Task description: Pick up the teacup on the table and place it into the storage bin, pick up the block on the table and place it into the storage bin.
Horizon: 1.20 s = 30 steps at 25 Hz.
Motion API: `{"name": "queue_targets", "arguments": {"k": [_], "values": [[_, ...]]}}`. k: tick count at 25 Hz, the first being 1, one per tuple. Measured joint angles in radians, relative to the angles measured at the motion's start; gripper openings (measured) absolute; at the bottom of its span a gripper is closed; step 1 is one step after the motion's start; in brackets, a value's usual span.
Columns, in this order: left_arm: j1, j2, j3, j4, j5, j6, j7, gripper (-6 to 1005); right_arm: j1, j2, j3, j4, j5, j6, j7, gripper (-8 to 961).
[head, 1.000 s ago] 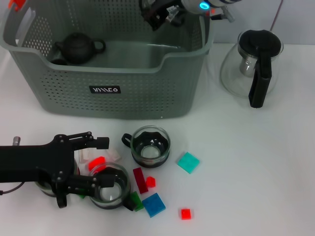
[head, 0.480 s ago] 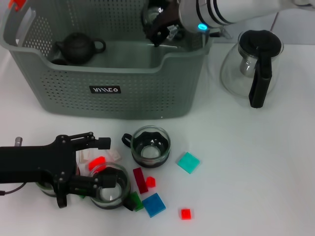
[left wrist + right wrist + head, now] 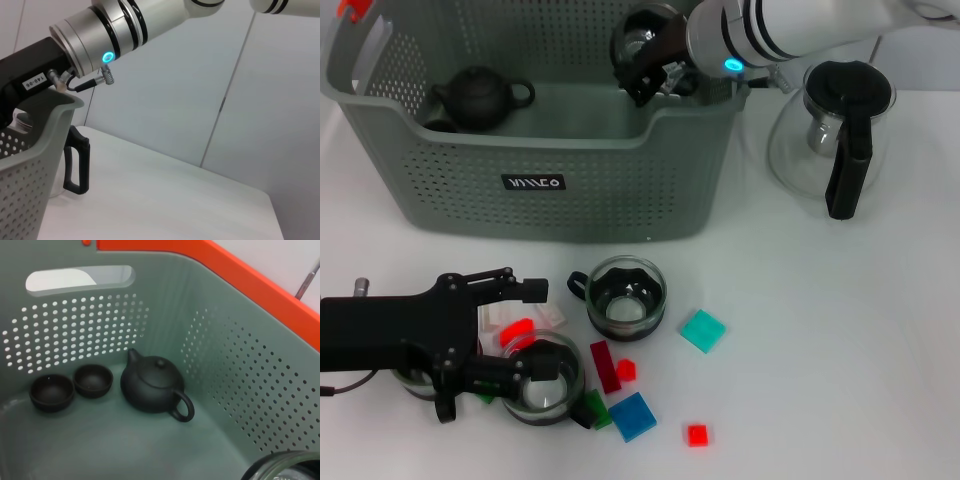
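Inside the bin's [image 3: 620, 190] far right corner, the right tool [image 3: 645, 60] holds a glass teacup [image 3: 642, 38] above the floor, so release lies straight down. Well above the surface, the left tool [image 3: 525, 330] spreads wide just beside another teacup [image 3: 545, 385] and the blocks [image 3: 632, 416].

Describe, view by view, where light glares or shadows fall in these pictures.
Head view: the white table is evenly lit, with soft shadows under the storage bin; the glass pot shows pale reflections. Right wrist view: daylight glows through the bin's handle slot. Left wrist view: a blue indicator light shines on the arm.
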Motion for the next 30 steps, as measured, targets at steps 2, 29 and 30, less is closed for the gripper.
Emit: {"name": "queue_targets", "arguments": {"k": [2, 29, 30], "values": [[0.000, 0.000, 0.000, 0.000, 0.000, 0.000, 0.001, 950, 0.000, -0.001, 0.000, 0.003, 0.000, -0.001, 0.000, 61], [0.003, -0.002, -0.006, 0.009, 0.000, -0.002, 0.001, 950, -0.007, -0.010, -0.011, -0.030, -0.020, -0.083, 0.020, 69], [0.003, -0.002, -0.006, 0.010, 0.000, -0.002, 0.001, 949, -0.006, -0.010, -0.011, -0.030, -0.028, -0.086, 0.027, 69]]}}
